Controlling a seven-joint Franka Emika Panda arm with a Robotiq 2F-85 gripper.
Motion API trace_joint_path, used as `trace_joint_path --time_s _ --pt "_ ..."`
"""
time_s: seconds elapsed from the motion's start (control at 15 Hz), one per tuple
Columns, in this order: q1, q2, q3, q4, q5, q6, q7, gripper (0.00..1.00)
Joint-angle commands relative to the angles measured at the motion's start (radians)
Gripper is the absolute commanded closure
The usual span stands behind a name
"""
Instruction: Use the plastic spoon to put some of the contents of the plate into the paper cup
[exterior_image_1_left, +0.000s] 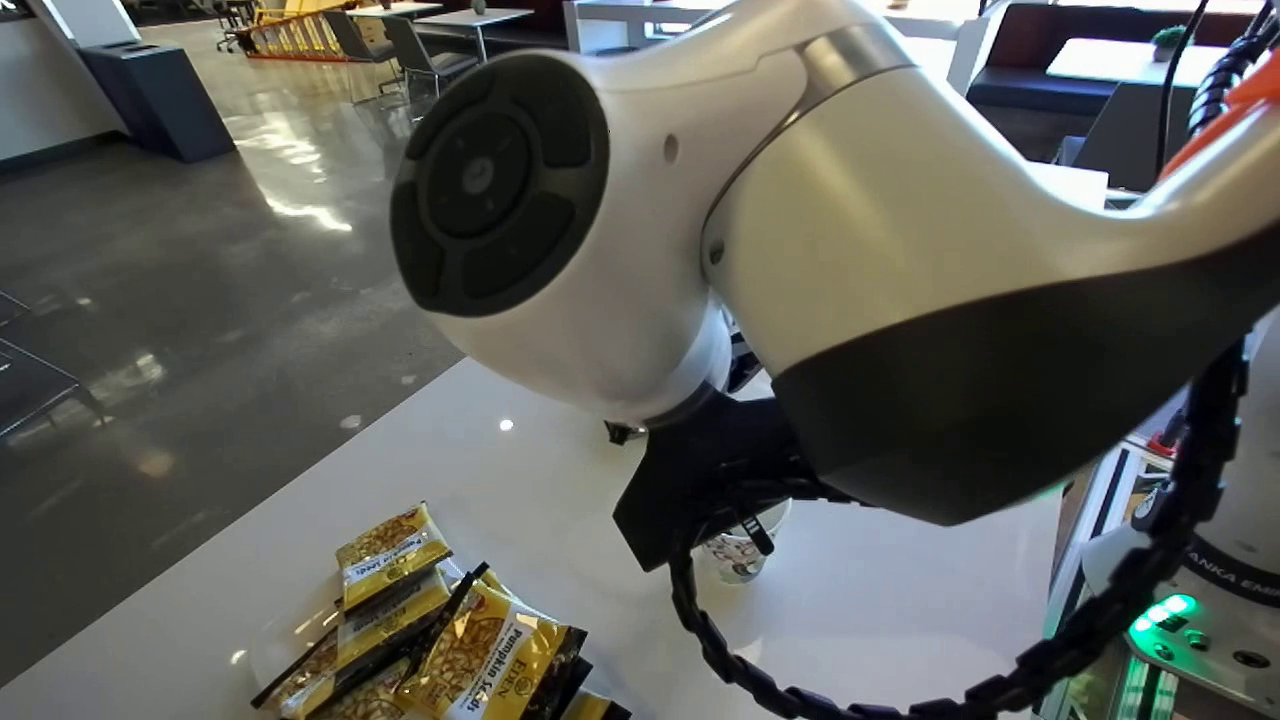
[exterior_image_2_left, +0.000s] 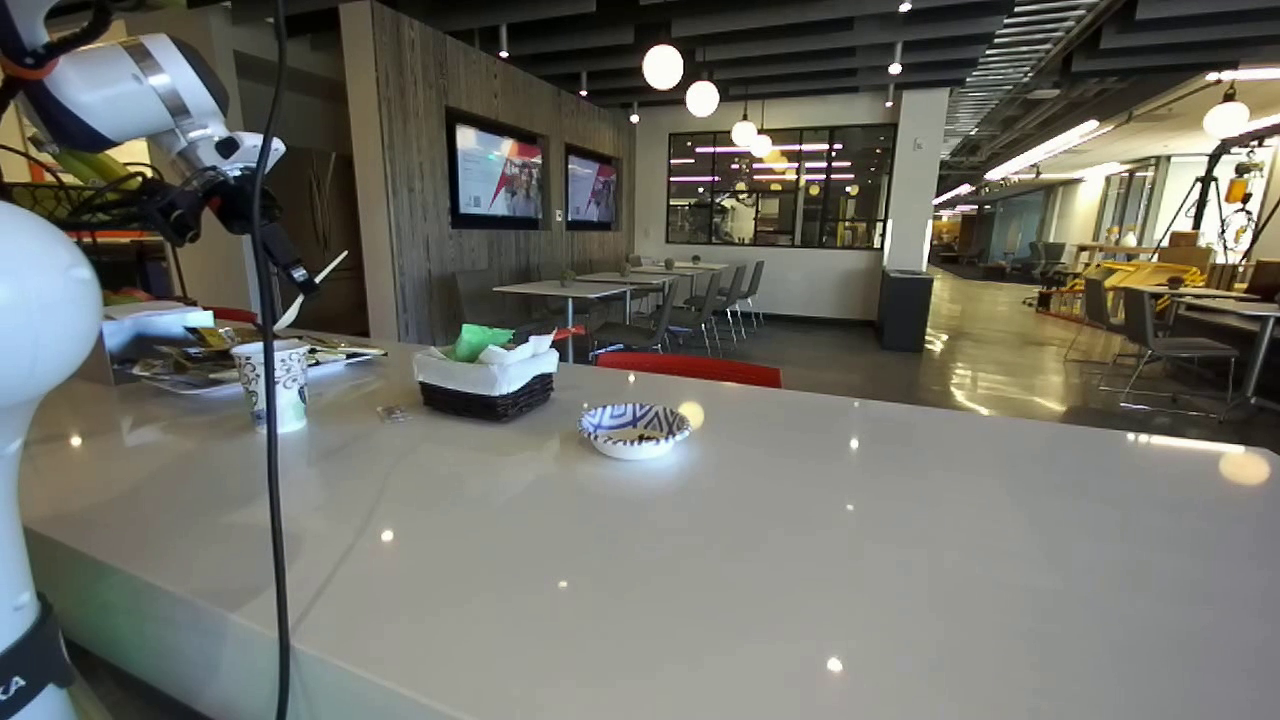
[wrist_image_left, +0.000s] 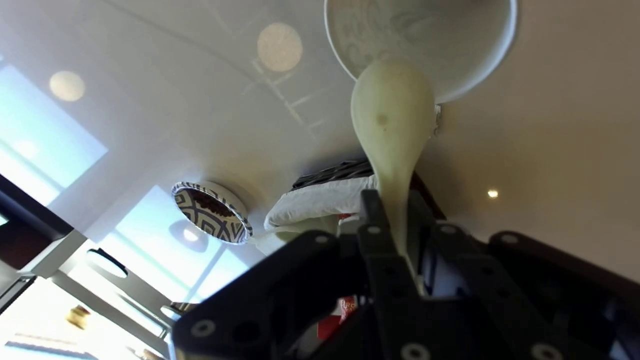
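In the wrist view, the claw (wrist_image_left: 395, 212) takes up six o'clock and pinches the handle of the pale plastic spoon (wrist_image_left: 395, 110). The spoon's head points to twelve o'clock and carries a small brown spot. It overlaps the rim of the paper cup (wrist_image_left: 465, 55), whose open mouth lies toward one o'clock from the head; I cannot tell whether the two touch. At eight o'clock from the head stands a patterned bowl (wrist_image_left: 215, 225) with dark bits (wrist_image_left: 212, 202) in it. At three o'clock from the bowl is a wicker basket (wrist_image_left: 335, 173) with a white lining (wrist_image_left: 320, 202).

In an exterior view, the claw (exterior_image_2_left: 302, 283) hangs between nine and ten o'clock. The spoon (exterior_image_2_left: 289, 313) is tilted, handle toward two o'clock, head toward seven, just above the cup (exterior_image_2_left: 290, 390). The cup stands upright on the table (exterior_image_2_left: 750, 560), crossed by a black cable (exterior_image_2_left: 276, 520). Behind it, a tray (exterior_image_2_left: 180, 386) holds packets (exterior_image_2_left: 205, 345). The basket is at three o'clock from the cup, and the bowl (exterior_image_2_left: 635, 450) at four o'clock from the basket, well apart from the cup.

In an exterior view, the arm (exterior_image_1_left: 950, 220) spans from two o'clock to the middle. The cup (exterior_image_1_left: 738, 565) is partly hidden by the claw's black body. Pumpkin seed packets (exterior_image_1_left: 490, 650) lie between eight and nine o'clock from the cup.
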Motion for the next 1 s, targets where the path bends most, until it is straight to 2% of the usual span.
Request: trace_joint_path --time_s 0.0,0.27,0.47,0.53,0.67,0.8,0.87,0.93 --pt "-0.02 -0.08 -0.042 -0.053 0.079 0.083 -0.115 0.96" --pt "-0.087 -0.195 -0.114 -0.115 0.253 0.172 -0.361 0.96" --pt "-0.138 -0.259 -0.179 -0.141 0.403 0.185 -0.6 0.96" --pt "-0.158 -0.266 -0.203 -0.136 0.447 0.145 -0.679 0.96" --pt "-0.111 -0.291 -0.31 -0.159 0.465 0.124 -0.839 0.96" --pt "-0.099 -0.308 -0.393 -0.183 0.468 0.13 -0.998 0.96" --pt "-0.13 -0.316 -0.418 -0.188 0.48 0.119 -1.077 0.96" --pt "-0.183 -0.276 -0.313 -0.142 0.449 0.129 -0.959 0.86"
